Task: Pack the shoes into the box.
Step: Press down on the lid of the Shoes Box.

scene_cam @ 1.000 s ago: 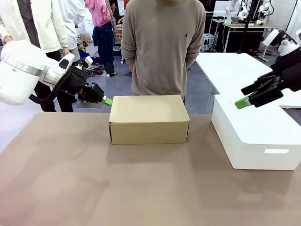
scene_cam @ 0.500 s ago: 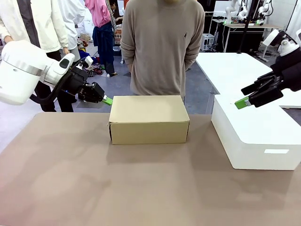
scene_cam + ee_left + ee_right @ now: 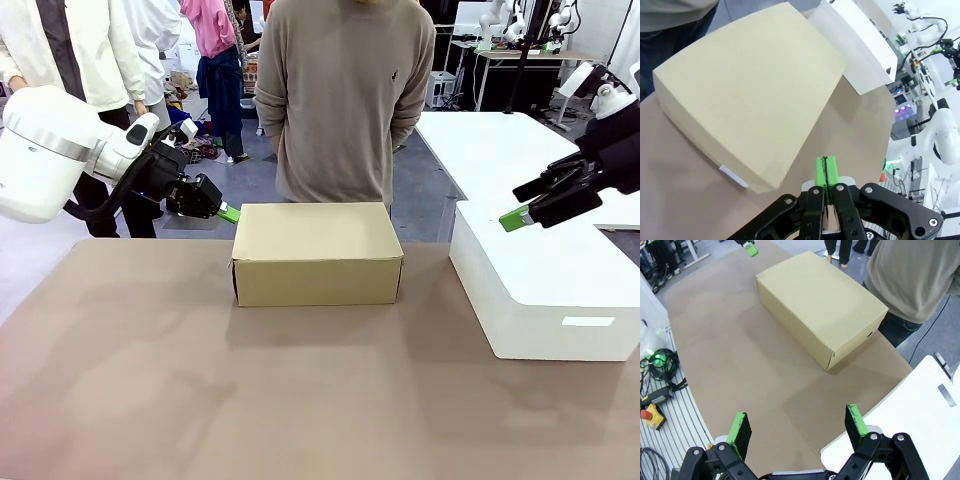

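Your left gripper (image 3: 228,213) hangs in the air at the left far corner of the box (image 3: 317,253), its green pads (image 3: 826,171) pressed flat together with nothing between them. From the front camera its tip sits level with the box's top edge and just beside that corner, not touching it. In your left wrist view the box lies ahead of and to the left of the closed fingers, lid down, with the near corner of the cardboard left of and a little below the fingertips and a small white label low on the side wall facing you.

Your right gripper (image 3: 522,213) is spread as wide as it goes and holds nothing. It hovers above the white block (image 3: 545,285) that stands on the table (image 3: 200,380) to the right of the box, well apart from the box itself. In your right wrist view the two green pads (image 3: 741,427) stand far apart at the bottom of the frame, and the box (image 3: 820,310) lies well ahead of them, up and slightly right of centre, closed, with a long edge slanting across the brown tabletop. The block's white corner shows just below and left of your right-hand pad.

A person (image 3: 345,100) stands directly behind the box at the far side of the table.
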Robot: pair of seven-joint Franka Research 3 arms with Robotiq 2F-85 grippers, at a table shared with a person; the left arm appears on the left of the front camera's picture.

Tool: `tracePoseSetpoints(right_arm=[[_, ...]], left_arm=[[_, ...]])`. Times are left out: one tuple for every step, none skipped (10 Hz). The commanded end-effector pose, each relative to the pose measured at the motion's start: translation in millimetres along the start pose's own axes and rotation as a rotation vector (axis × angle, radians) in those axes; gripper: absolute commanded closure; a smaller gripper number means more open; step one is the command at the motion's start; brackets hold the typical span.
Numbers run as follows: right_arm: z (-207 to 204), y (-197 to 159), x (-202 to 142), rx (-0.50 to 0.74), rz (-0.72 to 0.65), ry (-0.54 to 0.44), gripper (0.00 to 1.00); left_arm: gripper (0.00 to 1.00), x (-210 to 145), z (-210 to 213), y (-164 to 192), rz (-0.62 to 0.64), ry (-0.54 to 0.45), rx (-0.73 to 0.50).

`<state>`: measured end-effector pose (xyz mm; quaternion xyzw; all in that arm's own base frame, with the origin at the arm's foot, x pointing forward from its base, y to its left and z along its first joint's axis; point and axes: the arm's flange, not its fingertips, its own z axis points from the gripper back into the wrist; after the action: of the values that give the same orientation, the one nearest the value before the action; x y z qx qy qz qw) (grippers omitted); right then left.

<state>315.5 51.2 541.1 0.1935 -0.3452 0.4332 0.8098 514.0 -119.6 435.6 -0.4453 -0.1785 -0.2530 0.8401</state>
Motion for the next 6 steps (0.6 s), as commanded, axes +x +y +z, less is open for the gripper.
tracePoseSetpoints(right_arm=[[-1, -1, 1, 0.014, 0.006, -0.018, 0.0], [-1, -1, 1, 0.014, 0.006, -0.018, 0.0], [-1, -1, 1, 0.014, 0.006, -0.018, 0.0], [-1, -1, 1, 0.014, 0.006, -0.018, 0.0], [-1, -1, 1, 0.014, 0.006, -0.018, 0.0], [-1, -1, 1, 0.014, 0.006, -0.018, 0.0]], left_arm=[[1.0, -4, -2, 1, -0.019, -0.018, -0.012], [1.0, -4, -2, 1, -0.019, -0.018, -0.012], [1.0, 0, 0, 0, 0.0, 0.0, 0.0], [1.0, -2, 8, -8, 0.012, 0.003, 0.022], [1.0, -4, 19, -18, 0.0, 0.027, 0.068], [1.0, -7, 30, -30, -0.044, 0.074, 0.106]])
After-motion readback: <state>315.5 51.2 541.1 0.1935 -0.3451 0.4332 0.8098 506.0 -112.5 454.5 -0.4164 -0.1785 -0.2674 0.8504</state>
